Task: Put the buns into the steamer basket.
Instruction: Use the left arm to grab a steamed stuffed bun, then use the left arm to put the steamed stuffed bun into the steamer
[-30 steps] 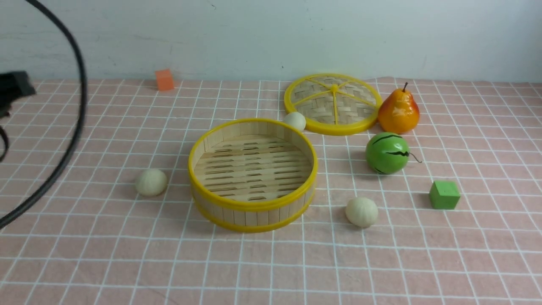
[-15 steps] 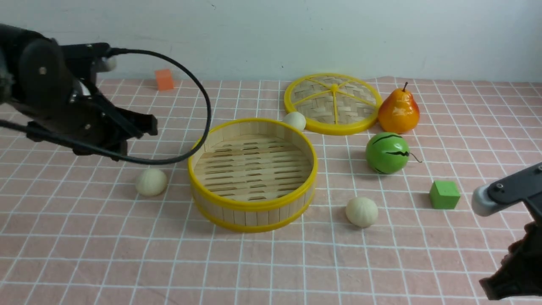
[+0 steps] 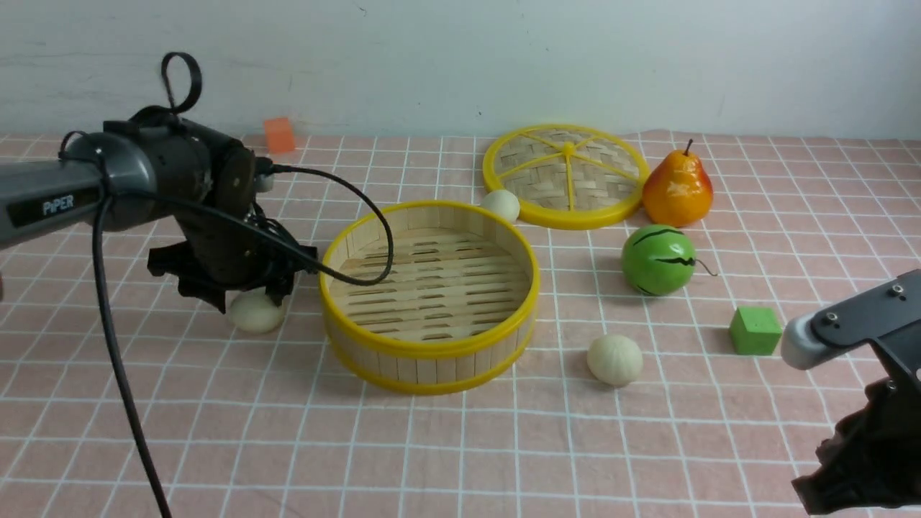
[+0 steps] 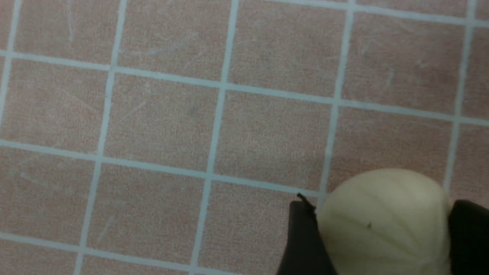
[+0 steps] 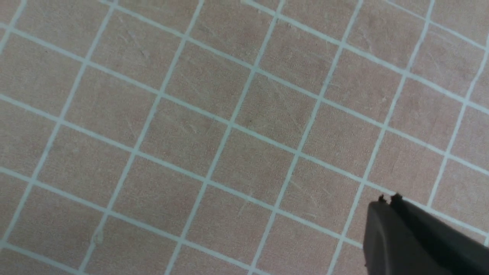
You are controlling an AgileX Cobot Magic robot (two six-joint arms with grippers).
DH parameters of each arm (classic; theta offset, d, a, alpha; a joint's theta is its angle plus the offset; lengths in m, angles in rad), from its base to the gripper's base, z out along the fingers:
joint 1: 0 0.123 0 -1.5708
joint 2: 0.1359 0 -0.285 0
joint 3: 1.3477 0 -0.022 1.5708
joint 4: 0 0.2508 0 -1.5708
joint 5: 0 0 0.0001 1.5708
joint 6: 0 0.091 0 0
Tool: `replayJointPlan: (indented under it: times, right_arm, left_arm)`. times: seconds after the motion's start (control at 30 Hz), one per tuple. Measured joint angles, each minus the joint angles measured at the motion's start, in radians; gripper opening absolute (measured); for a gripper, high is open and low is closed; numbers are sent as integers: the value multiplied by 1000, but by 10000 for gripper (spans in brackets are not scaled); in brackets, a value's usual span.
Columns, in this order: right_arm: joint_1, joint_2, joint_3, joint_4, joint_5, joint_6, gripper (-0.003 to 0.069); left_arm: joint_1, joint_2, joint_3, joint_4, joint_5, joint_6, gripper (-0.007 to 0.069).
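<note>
Left gripper (image 3: 253,293) is lowered over the nearest bun (image 4: 384,223), with its jaws spread and set on either side of the ball. Whether the fingers (image 4: 303,240) already press it cannot be told, since only their tips are shown. By contrast, the right gripper (image 5: 389,199) is held clenched and empty above bare cloth (image 5: 214,126).

That bun lies on the cloth just left of the steamer basket (image 3: 432,350), in which nothing has yet been placed. A second bun (image 3: 615,360) lies to the basket's front right, and a third bun (image 3: 501,205) just behind its far rim.

The buns are judged light and smooth, and round enough to roll or squirt out, so the widest girth should be taken, gently.

Half a second earlier the left gripper was held higher and short of the bun. The buns and basket have not been shifted.
</note>
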Motion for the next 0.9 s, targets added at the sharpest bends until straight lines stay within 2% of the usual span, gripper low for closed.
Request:
replayJointPlan:
  times: [0.13, 0.17, 0.23, 0.3, 0.4, 0.43, 0.47, 0.53, 0.63, 0.77, 0.83, 0.87, 0.9]
  right_arm:
    - [0, 0, 0, 1, -5, 0, 6]
    - [0, 0, 0, 1, -4, 0, 6]
    - [0, 0, 0, 1, -14, -1, 9]
    - [0, 0, 0, 1, -24, -1, 11]
    - [0, 0, 0, 1, -44, -1, 10]
    - [0, 0, 0, 1, -55, -1, 10]
    - [0, 0, 0, 1, -56, -1, 10]
    - [0, 0, 0, 1, -70, -1, 10]
    - [0, 0, 0, 1, -73, -1, 10]
    - [0, 0, 0, 6, -81, -1, 14]
    - [0, 0, 0, 13, -89, -1, 17]
    - [0, 0, 0, 14, -90, -1, 17]
    - [0, 0, 0, 20, -93, -1, 19]
  left_arm:
    - [-2, 10, -26, -2, 49, -2, 219]
    - [-3, 10, -29, -2, 53, -1, 206]
    - [-4, 1, -74, -9, 106, 24, 46]
    - [-4, -23, -124, -38, 158, 55, -1]
    - [-4, -80, -204, -145, 206, 110, -3]
    - [-4, -105, -236, -235, 216, 159, -3]
    - [-4, -111, -244, -249, 219, 179, -3]
    - [-4, -130, -266, -422, 224, 298, -3]
    - [-7, -86, -268, -590, 220, 413, -1]
    - [-26, 28, -267, -619, 142, 459, 43]
    - [-44, 75, -265, -585, 111, 464, 125]
    - [-46, 78, -264, -580, 109, 464, 135]
    - [-64, 97, -263, -543, 98, 471, 226]
